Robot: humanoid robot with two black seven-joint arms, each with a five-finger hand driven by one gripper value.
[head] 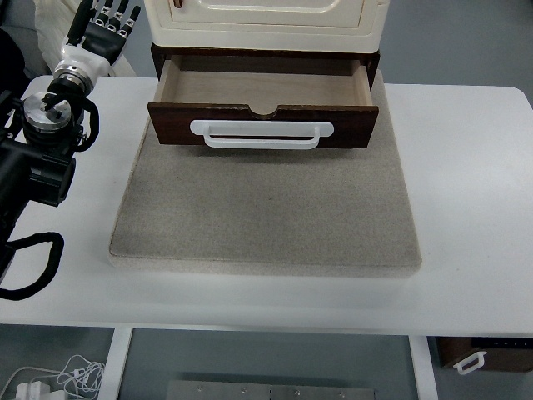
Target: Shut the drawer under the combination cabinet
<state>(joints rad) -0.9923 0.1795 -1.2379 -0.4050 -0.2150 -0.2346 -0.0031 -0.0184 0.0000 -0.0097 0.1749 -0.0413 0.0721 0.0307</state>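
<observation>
Head view: at far left, the left robot hand (106, 29) hovers past the white bench (466, 208), fingers spread, holding nothing. Centre, the drawer (263, 104) stands pulled out over a grey mat (266, 208), beneath the cabinet (265, 21), whose top is cropped.

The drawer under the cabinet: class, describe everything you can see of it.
The drawer stands pulled open beneath the cream cabinet. Its dark brown wood-look front has a notch at the top edge and a white bar handle. The inside is pale and looks empty. It juts over the grey mat. No hand touches it.
</observation>
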